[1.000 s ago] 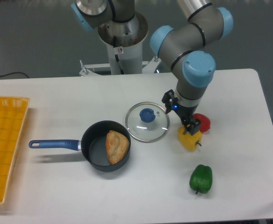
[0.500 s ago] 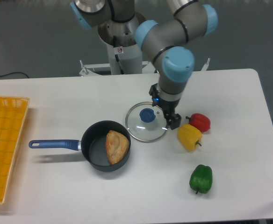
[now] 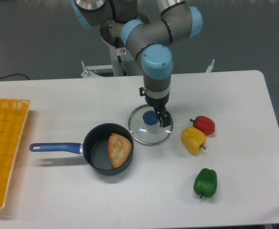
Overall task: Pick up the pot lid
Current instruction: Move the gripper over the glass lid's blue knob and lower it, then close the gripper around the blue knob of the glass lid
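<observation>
White bench (image 3: pixel 72 200) first: if I drop too low, I could jam against it. The black round pan (image 3: pixel 94 151) sits just beside my target, so sideways drift could knock its rim. The clear, round glass lid (image 3: pixel 148 137) lies on the bench, partly beneath me; a fingertip landing on it could skid it. My gripper (image 3: pixel 155 107) looks spread; closing off-centre, it could slip from the small blue knob (image 3: pixel 150 118).
</observation>
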Action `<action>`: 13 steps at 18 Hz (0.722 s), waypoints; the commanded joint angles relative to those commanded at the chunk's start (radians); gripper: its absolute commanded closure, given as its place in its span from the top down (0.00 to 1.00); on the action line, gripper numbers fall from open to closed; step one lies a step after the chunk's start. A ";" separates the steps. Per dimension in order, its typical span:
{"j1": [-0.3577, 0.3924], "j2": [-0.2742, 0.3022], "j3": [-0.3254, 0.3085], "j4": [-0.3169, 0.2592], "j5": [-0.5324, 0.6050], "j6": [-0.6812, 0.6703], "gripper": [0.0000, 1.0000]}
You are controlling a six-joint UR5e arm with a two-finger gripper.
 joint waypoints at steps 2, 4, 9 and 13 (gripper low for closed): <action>-0.002 -0.002 -0.012 0.018 0.002 -0.005 1.00; -0.002 -0.008 -0.028 0.040 0.003 -0.005 1.00; -0.005 -0.029 -0.031 0.040 0.000 0.003 1.00; -0.006 -0.043 -0.034 0.040 -0.003 0.005 1.00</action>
